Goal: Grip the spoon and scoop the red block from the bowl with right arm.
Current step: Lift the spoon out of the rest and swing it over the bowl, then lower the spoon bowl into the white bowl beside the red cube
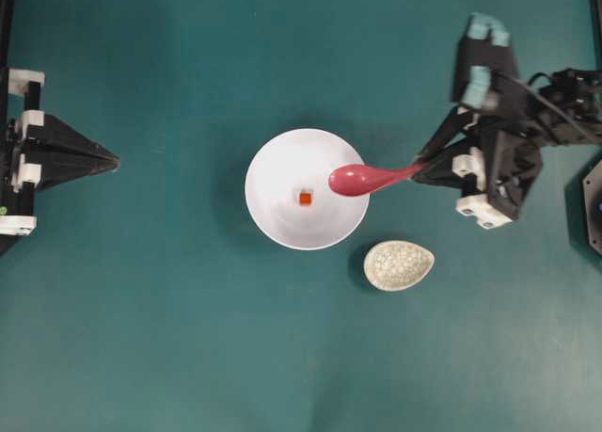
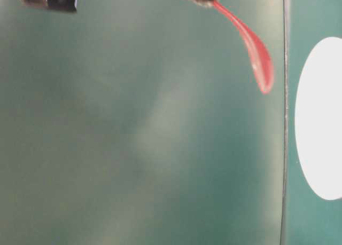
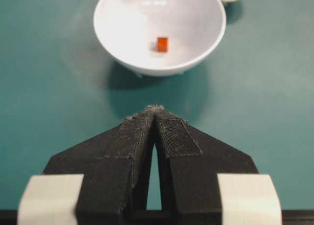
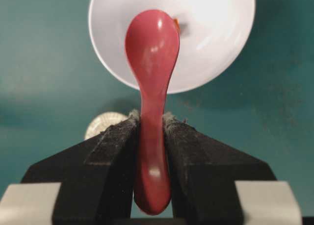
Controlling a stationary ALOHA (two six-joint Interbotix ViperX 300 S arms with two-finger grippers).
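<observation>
The white bowl [image 1: 282, 220] stands mid-table with the tiny red block [image 1: 305, 199] on its bottom. My right gripper [image 1: 419, 168] is shut on the handle of the pink-red spoon [image 1: 362, 179]; its scoop hangs over the bowl's right rim, above the block and apart from it. In the right wrist view the spoon [image 4: 152, 53] points into the bowl [image 4: 216, 53], and the block [image 4: 176, 25] peeks out beside the scoop. My left gripper [image 1: 115, 158] is shut and empty at the far left. In the left wrist view it [image 3: 155, 110] faces the bowl [image 3: 122, 34] and block [image 3: 162, 44].
A small speckled beige oval dish [image 1: 399, 264] lies just right of the bowl's front, under the right arm's reach. The table-level view is blurred; it shows the spoon [image 2: 256, 55] hanging in the air and the bowl [image 2: 320, 117] at the right edge.
</observation>
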